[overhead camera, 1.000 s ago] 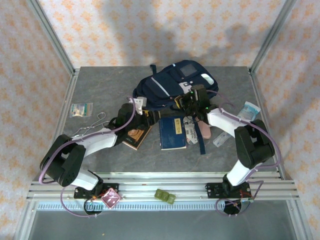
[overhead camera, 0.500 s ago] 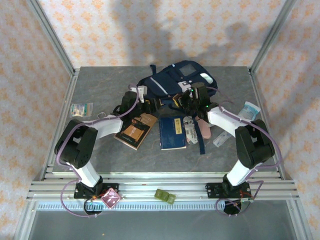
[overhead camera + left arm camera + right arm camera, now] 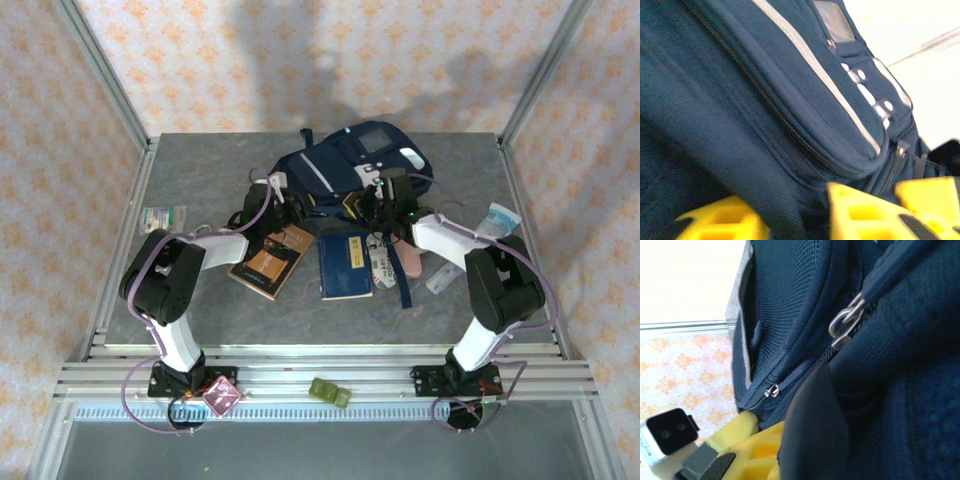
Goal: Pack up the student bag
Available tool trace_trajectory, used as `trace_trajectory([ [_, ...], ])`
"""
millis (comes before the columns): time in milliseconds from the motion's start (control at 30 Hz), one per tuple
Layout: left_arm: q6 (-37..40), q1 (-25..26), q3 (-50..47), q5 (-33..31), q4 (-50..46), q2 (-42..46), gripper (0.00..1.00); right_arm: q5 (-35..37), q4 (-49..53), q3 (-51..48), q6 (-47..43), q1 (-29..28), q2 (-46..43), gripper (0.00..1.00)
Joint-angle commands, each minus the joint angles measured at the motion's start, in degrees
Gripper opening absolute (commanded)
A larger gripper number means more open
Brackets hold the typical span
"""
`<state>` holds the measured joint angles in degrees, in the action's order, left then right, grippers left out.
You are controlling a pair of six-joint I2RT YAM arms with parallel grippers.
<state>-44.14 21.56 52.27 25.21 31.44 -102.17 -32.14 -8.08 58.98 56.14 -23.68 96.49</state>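
The student bag (image 3: 345, 165) lies at the upper centre of the top view, on the far half of the grey table (image 3: 200, 170), with its white diagonal stripe and grey square patch facing up. The left gripper (image 3: 292, 205) is at the bag's lower-left edge. In the left wrist view the left gripper (image 3: 792, 217) is open in front of the navy fabric of the bag (image 3: 790, 100), which fills the gap between its yellow fingers (image 3: 720, 220). The right gripper (image 3: 370, 200) is at the bag's lower-right edge, its jaws closed. In the right wrist view the right gripper (image 3: 767, 450) pinches dark bag (image 3: 790, 315) fabric at the lower left, a metal zip pull (image 3: 845, 320) above it. A navy-blue book (image 3: 345, 265) and a brown notebook (image 3: 270, 258) lie flat below the bag, apart from it.
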Motion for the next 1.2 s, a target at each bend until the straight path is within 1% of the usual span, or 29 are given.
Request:
trace_trajectory([
  [0,0.44,-0.23,4.42,1.23,-2.52,-1.28,0.04,-4.38,-3.06,-1.15,-4.40,-1.66,-0.40,0.00],
  [33,0.52,-0.21,4.87,1.54,-2.89,-1.13,0.00,-4.23,-2.87,-1.68,-4.63,-1.64,-0.34,0.01],
  [67,0.59,-0.24,5.10,1.60,-3.24,-0.91,0.00,-4.16,-2.75,-2.07,-4.72,-1.60,-0.32,0.05],
  [100,0.63,-0.27,5.21,1.59,-3.80,-0.53,0.00,-3.86,-2.20,-2.33,-4.80,-1.59,-0.32,0.12],
  [133,0.63,-0.27,5.28,1.81,-4.21,-0.12,0.00,-3.34,-1.38,-2.38,-4.84,-1.54,-0.41,0.22],
  [167,0.43,-0.21,5.16,1.94,-4.55,0.31,0.00,-2.95,-0.57,-2.23,-4.78,-1.54,-0.37,0.30],
  [200,0.08,-0.21,5.17,2.16,-5.16,0.79,0.00,-2.84,0.10,-2.05,-4.60,-1.46,-0.51,0.36],
  [233,-0.43,-0.20,5.29,2.43,-5.97,1.27,0.00,-3.00,0.49,-1.86,-4.19,-1.46,-0.71,0.40],
  [300,-0.75,-0.19,5.88,2.88,-7.97,2.03,0.00,-3.60,0.61,-1.72,-2.95,-1.52,-1.38,0.44],
  [400,-1.30,0.08,6.77,3.47,-10.66,3.43,0.00,-4.59,-0.83,-2.56,0.15,-1.55,-2.60,0.45],
  [500,-2.33,0.61,6.63,4.23,-10.27,5.05,0.00,-4.60,-3.60,-4.13,3.90,-1.54,-2.37,0.45],
  [667,-4.45,1.26,6.79,5.64,-8.50,6.75,0.00,-6.56,-8.83,-4.19,9.16,-1.50,1.37,0.45],
  [733,-4.30,1.68,7.09,5.80,-8.63,7.38,0.00,-5.88,-9.26,-3.64,10.43,-1.45,2.36,0.43],
  [833,-4.11,2.04,7.09,6.32,-9.20,7.91,0.00,-4.75,-9.68,-2.57,11.17,-1.28,2.80,0.30],
  [900,-4.00,2.08,6.38,6.43,-8.74,8.61,0.00,-4.92,-9.47,-1.50,11.37,-1.19,3.15,0.14],
  [967,-3.10,2.08,5.60,5.97,-8.87,9.29,0.00,-5.28,-9.70,-0.82,11.44,-1.11,2.86,0.04],
  [1000,-2.28,2.08,5.35,5.75,-9.26,9.77,0.00,-5.35,-9.39,-0.44,11.25,-1.11,2.58,0.00],
  [1033,-1.65,2.00,5.02,5.58,-9.53,10.24,0.07,-5.31,-9.25,-0.12,11.18,-1.03,2.20,0.00],
  [1067,-1.24,2.07,4.29,5.47,-9.60,10.87,0.21,-5.07,-9.15,0.07,11.18,-0.95,1.60,0.00],
  [1100,-0.68,2.01,3.34,5.48,-9.19,11.69,0.28,-4.89,-9.11,0.29,11.16,-0.99,1.06,0.00],
  [1167,-0.11,1.99,1.09,4.96,-8.25,13.75,0.39,-4.52,-8.72,0.92,11.24,-0.78,0.20,0.00],
])
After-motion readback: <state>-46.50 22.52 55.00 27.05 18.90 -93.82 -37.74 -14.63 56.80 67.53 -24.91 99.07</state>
